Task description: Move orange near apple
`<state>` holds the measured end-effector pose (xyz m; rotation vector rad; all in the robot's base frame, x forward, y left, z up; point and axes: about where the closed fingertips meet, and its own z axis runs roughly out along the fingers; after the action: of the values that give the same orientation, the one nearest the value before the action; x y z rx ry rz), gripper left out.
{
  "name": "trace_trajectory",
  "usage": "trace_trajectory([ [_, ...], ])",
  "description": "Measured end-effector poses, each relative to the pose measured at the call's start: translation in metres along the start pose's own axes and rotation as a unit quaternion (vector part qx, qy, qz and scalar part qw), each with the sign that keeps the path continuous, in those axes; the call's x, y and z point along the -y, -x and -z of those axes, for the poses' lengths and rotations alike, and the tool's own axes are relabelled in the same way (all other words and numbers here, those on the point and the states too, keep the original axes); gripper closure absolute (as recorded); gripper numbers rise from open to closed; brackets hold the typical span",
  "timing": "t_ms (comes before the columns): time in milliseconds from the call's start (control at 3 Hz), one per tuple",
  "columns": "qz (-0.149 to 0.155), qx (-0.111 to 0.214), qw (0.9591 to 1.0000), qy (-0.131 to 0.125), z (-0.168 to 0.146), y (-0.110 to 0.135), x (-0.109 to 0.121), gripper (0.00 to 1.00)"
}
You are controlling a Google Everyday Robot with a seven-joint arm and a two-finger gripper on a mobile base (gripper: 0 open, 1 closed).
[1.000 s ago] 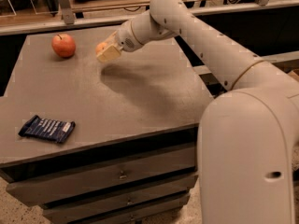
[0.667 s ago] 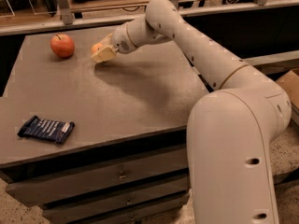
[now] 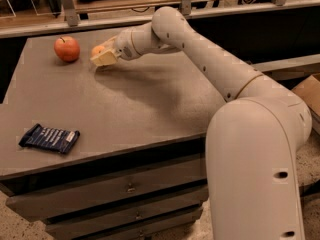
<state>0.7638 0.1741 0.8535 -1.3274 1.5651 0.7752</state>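
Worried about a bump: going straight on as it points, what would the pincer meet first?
Probably the apple, left of the pincer holding the orange; it tilts down, so the tabletop might come first.

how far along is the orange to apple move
Done: the orange is picked up, held in the gripper above the table near its far edge. In hand: it hangs close beside the apple, a small gap between them. Left: set it down there and release.
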Motion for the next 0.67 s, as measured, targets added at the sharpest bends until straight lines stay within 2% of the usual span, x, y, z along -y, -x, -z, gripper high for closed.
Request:
trace_trajectory([
  [333,0.001,0.009,1.0000,0.002,-0.012,0.005,-0.001,1.00],
  [667,0.002,0.023,0.9996,0.019,-0.030,0.012,-0.003,1.00],
])
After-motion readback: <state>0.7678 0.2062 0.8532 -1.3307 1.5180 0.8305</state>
